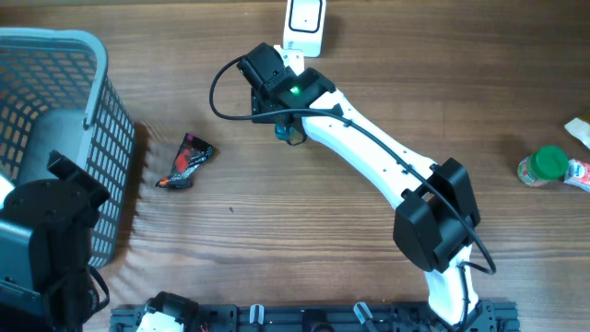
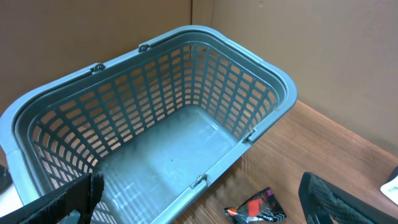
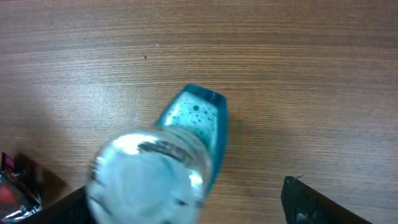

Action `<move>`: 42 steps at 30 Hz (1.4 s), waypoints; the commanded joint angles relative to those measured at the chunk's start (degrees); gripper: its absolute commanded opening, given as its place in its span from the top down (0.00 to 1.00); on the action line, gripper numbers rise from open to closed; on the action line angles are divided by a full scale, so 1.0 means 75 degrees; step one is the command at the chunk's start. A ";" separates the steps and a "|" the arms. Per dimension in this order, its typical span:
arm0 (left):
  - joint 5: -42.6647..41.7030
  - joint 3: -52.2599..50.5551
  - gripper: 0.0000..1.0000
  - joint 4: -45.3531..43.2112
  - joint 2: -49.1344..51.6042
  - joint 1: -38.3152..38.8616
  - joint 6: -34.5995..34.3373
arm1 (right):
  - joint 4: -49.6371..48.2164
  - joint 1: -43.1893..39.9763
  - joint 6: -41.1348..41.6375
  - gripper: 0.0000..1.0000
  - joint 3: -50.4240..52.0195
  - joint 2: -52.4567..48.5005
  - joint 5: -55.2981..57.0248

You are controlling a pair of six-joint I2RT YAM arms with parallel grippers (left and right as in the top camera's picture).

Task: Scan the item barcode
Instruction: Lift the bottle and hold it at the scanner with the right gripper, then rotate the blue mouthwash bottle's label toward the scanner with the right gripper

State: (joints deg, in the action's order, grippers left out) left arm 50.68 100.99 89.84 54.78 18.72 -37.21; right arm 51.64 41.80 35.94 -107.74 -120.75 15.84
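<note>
Teal bottle (image 3: pixel 196 118), blurred close-up, sits mostly hidden beneath right gripper (image 1: pixel 289 132).

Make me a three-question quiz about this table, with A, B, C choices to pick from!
1. The grey-blue plastic mesh basket is: A empty; B full of groceries; C upside down.
2. The small red-and-black foil packet lies: A inside the basket; B on the wooden table beside the basket; C on top of the jar.
3. The lid of the small round jar at the right is: A yellow; B green; C black.

Answers:
1 A: the left wrist view shows only its bare floor.
2 B: from overhead it rests on wood just outside the basket wall.
3 B: the lid looks bright green from overhead.
</note>
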 commanded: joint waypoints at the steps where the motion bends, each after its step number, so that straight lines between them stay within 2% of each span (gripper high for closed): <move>1: -0.0070 0.0079 0.00 0.0006 -0.0012 -0.0035 -0.0114 | -0.0009 -0.0026 -0.0181 0.13 -0.0178 0.0254 -0.0029; 15: -0.0157 0.0079 0.00 0.0009 -0.0012 -0.0035 -0.0111 | -0.0020 -0.0032 -0.0530 0.12 -0.0178 0.0254 0.0134; 18: -0.0157 0.0079 0.00 0.0009 -0.0012 -0.0035 -0.0111 | -0.0032 -0.0032 -0.1830 0.02 -0.0184 0.0256 0.0041; 19: -0.0157 0.0079 0.00 0.0009 -0.0012 -0.0035 -0.0111 | 0.0064 -0.0035 -0.2503 0.00 -0.0195 0.0259 -0.0047; 22: -0.0157 0.0079 0.00 0.0012 -0.0012 -0.0035 -0.0111 | 0.0434 -0.0032 -0.3564 0.00 -0.0391 0.0303 -0.0335; 26: -0.0271 0.0079 0.00 0.0038 -0.0012 -0.0035 -0.0140 | 0.1714 -0.0041 -0.6927 0.00 -0.1253 0.0530 -0.2798; 29: -0.0306 0.0079 0.00 0.0093 -0.0012 -0.0035 -0.0221 | 0.2177 -0.0195 -0.7685 0.00 -0.1661 0.0589 -0.2833; 32: -0.0329 0.0079 0.00 0.0099 -0.0012 -0.0035 -0.0341 | 0.1926 -0.0530 -0.8067 0.00 -0.1664 0.0560 -0.2862; 36: -0.0326 0.0079 0.00 0.0128 -0.0012 -0.0035 -0.0338 | 0.1049 -0.1160 -0.7801 0.00 -0.1661 0.0554 -0.2774; 38: -0.0326 0.0079 0.00 0.0128 -0.0012 -0.0035 -0.0341 | 0.1072 -0.1419 -0.7787 0.00 -0.1661 0.0554 -0.3815; 39: -0.0329 0.0079 0.00 0.0128 -0.0012 -0.0035 -0.0341 | 0.1064 -0.1486 -0.8378 0.00 -0.1632 0.0527 -0.4223; 42: -0.0361 0.0076 0.00 0.0184 -0.0009 -0.0035 -0.0536 | 0.0868 -0.1483 -0.8897 0.00 -0.1370 0.0507 -0.4141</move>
State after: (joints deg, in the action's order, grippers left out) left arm 48.21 101.01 90.78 54.78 18.72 -38.72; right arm 58.63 30.35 -25.78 -119.24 -117.25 -10.92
